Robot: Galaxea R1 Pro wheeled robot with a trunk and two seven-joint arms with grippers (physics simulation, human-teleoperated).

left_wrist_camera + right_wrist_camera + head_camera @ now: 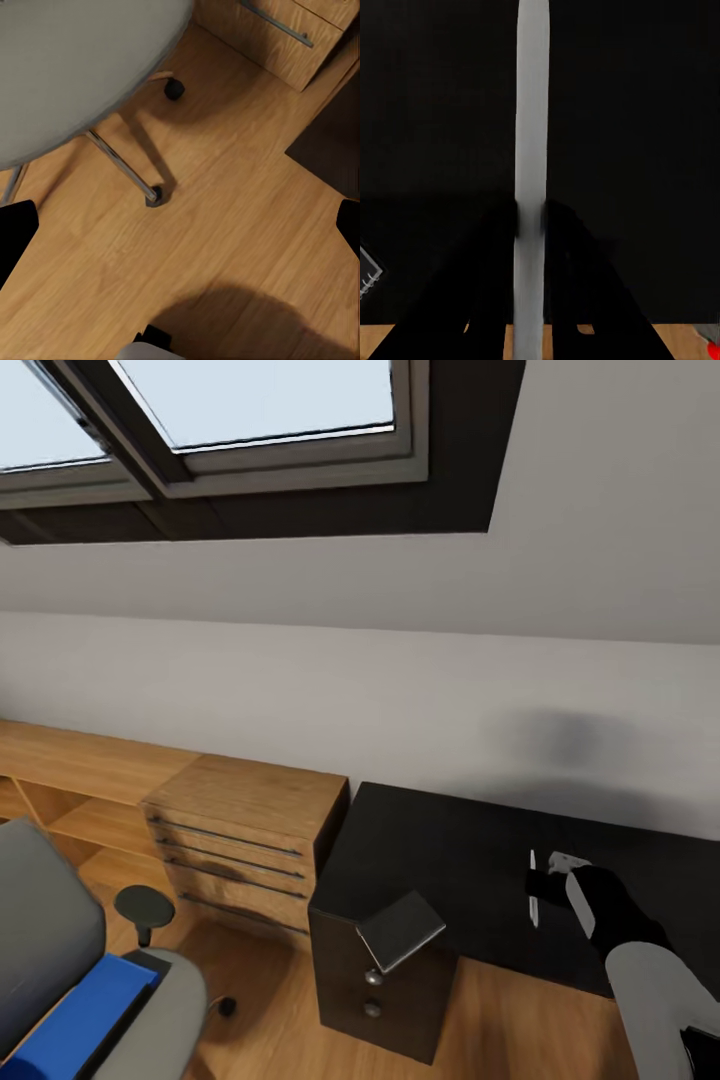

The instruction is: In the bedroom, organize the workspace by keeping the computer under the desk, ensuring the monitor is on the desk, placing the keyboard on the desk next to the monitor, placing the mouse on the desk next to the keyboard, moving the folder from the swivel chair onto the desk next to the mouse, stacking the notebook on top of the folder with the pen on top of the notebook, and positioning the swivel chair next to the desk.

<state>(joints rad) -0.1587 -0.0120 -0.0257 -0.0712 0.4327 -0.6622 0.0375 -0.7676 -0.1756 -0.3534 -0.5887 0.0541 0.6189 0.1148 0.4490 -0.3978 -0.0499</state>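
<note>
Right arm reaches forward, its fingers (556,255) closed on the pen.

I see the thin silver-white pen (533,888) in my right gripper above the glossy black desk (450,860), the flat grey notebook (402,930) overhanging its near corner, and the light-wood drawer chest (245,825) left, beside the desk. The bright blue folder (80,1015) lies on the grey swivel chair (45,940), far left.

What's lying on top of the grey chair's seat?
A bright blue folder lies on the seat of the swivel chair. The picture's edge cuts off part of it, so whatever else might be on the seat can't be seen.
</note>
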